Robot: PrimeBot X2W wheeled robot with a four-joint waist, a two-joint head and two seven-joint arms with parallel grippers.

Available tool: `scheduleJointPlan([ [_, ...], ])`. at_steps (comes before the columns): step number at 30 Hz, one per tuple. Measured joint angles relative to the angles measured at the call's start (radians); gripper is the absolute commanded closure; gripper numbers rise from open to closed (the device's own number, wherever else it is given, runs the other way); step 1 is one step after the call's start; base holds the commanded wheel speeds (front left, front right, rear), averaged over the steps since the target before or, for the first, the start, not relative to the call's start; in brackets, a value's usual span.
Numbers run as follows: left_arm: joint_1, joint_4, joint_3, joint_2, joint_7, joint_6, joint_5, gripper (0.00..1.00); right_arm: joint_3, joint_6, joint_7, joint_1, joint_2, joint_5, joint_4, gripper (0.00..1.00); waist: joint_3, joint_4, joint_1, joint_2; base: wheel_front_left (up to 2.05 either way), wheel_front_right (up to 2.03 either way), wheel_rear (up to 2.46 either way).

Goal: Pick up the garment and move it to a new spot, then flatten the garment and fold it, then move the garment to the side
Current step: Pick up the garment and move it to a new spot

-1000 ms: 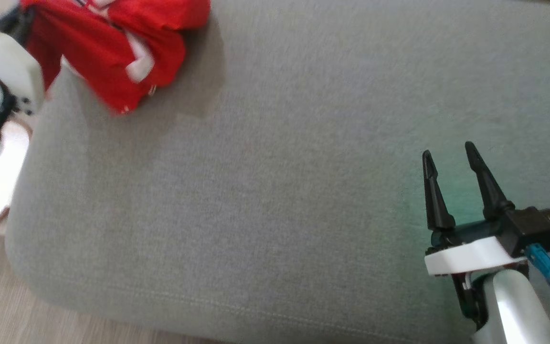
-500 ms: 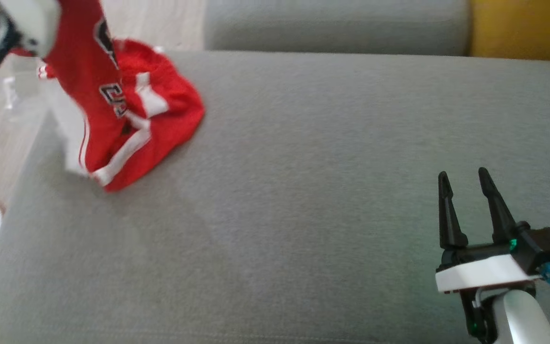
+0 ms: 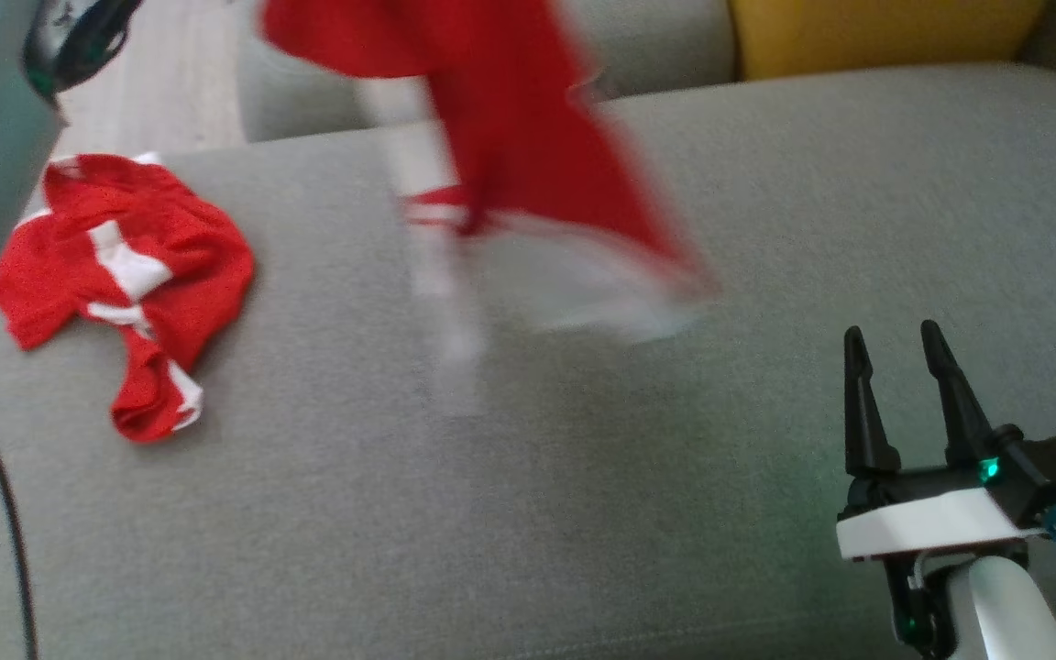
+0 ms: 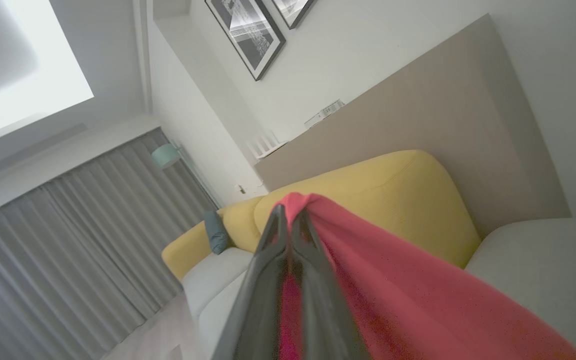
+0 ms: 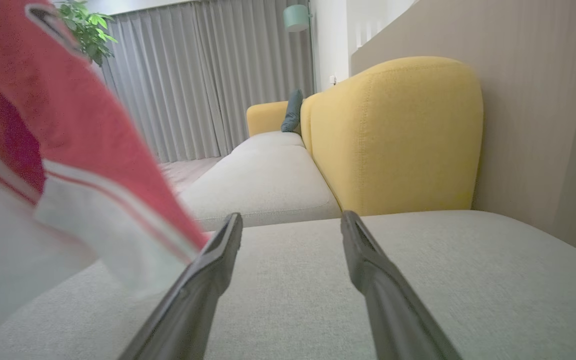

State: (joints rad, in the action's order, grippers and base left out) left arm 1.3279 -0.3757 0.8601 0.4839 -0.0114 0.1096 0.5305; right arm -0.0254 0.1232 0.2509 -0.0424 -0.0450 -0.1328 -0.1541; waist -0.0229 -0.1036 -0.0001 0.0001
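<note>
- Head view: the red garment (image 3: 528, 119) hangs in the air over the far middle of the grey sofa seat (image 3: 583, 513). It is blurred, with its white-trimmed hem lowest. Whether the hem touches the seat cannot be told.
- On the left wrist view, the left gripper (image 4: 290, 212) has both fingers pressed together on a pinch of the red cloth, which drapes away down one side of them.
- Gripping at a single point lets the rest of the cloth hang free, which suits carrying it to a new spot.
- The right gripper (image 3: 890, 335) sits low over the seat's near right corner, fingers apart and holding nothing. It looks parked clear of the swinging cloth, and well placed to take a second corner once flattening begins.
- A second red piece (image 3: 134, 266) lies crumpled near the seat's left edge, well apart from the hanging one.
- The step in hand appears to be the carry; flattening, folding and moving aside are not yet done.
- Setting down hem-first near the seat's middle would probably spread the cloth rather than heap it.
</note>
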Motion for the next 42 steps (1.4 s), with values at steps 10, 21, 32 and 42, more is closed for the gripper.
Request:
scheduleJointPlan([
  [10, -0.267, -0.111, 0.004, -0.027, -0.103, -0.062, 0.174, 1.0, 0.003, 0.0, 0.0, -0.024, 0.0, -0.017, 0.017, 0.0, -0.127, -0.056, 0.0001, 0.0, 0.0, 0.0, 0.0],
  [21, -0.423, -0.374, -0.033, -0.049, -0.049, -0.083, 0.268, 1.0, -0.007, 0.0, 0.0, -0.092, 0.0, -0.026, 0.033, 0.0, -0.251, -0.091, 0.0002, -0.0001, 0.0, 0.0, 0.0],
  [32, -0.421, -0.494, -0.038, -0.106, 0.109, -0.057, 0.273, 0.0, -0.023, 0.0, 0.0, -0.098, 0.0, -0.026, 0.027, 0.0, -0.269, -0.074, 0.0002, 0.0, 0.0, 0.0, 0.0],
  [42, -0.518, -0.429, -0.067, -0.157, 0.255, -0.088, 0.262, 0.0, -0.007, 0.0, 0.0, -0.086, 0.0, -0.014, 0.008, 0.0, -0.171, -0.025, 0.0001, 0.0, 0.0, 0.0, 0.0],
])
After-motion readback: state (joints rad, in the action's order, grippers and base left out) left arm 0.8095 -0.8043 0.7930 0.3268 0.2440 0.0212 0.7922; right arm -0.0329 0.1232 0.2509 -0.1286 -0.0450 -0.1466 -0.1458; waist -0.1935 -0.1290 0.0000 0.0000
